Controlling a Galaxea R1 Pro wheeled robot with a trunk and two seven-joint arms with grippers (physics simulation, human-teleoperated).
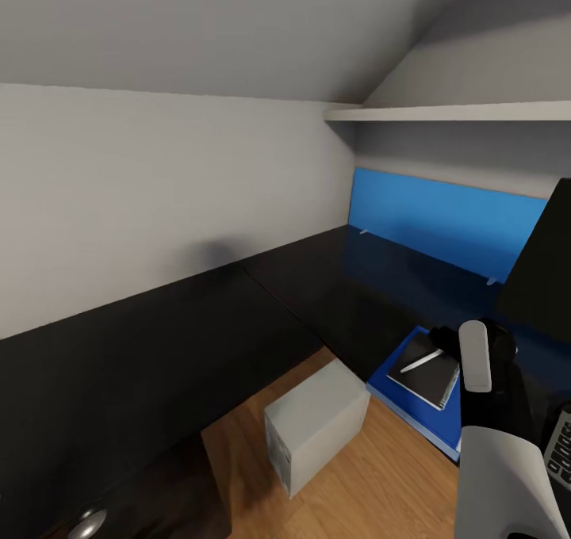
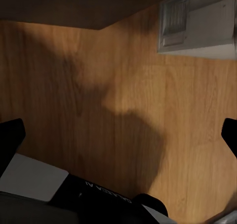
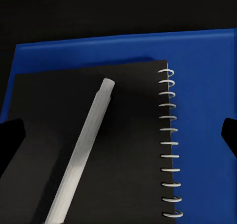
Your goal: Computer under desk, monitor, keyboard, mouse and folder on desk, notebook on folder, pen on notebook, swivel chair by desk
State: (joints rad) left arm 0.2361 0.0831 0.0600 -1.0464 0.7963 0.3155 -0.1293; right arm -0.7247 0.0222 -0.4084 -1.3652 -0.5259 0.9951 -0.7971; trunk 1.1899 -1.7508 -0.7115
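Observation:
A blue folder lies on the black desk near its front edge. A black spiral notebook rests on the folder, with a white pen lying across it. My right gripper hovers open just above the pen and notebook, a fingertip at each side, holding nothing. The grey computer tower stands on the wood floor by the desk. The dark monitor and a keyboard sit at the far right. My left gripper hangs open over the floor, the computer ahead of it.
The desk is L-shaped and runs along the grey wall. A blue back panel stands at its rear under a white shelf. Wood floor lies between desk and robot. My right arm rises at the lower right.

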